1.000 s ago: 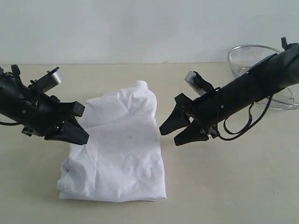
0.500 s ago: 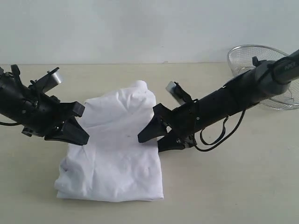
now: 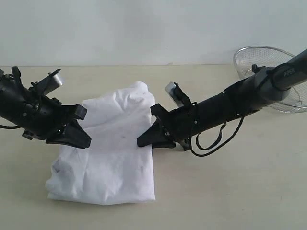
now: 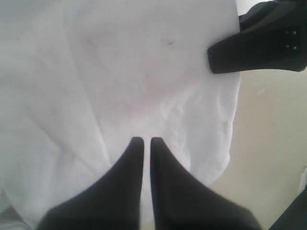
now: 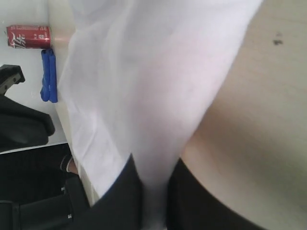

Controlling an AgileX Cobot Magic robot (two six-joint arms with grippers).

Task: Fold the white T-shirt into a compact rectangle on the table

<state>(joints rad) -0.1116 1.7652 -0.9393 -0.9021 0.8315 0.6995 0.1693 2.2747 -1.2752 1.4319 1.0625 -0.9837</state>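
The white T-shirt (image 3: 105, 167) lies on the table (image 3: 230, 191) between both pincers. The right pincer (image 3: 142, 142) pinches the shirt edge beside it. The left pincer (image 3: 85, 142) is pressed together over the cloth. The shirt looks soft and floppy, so grab its edges.

The white T-shirt (image 3: 110, 163) covers the desk (image 3: 230, 191) between the two pairs of jaws. Behind the right jaws the desk lies bare up to a mesh basket (image 3: 254, 57).

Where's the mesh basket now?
Exterior view: the wire-mesh basket sits at the far right rear of the table, partly behind the right arm, well apart from the white T-shirt.
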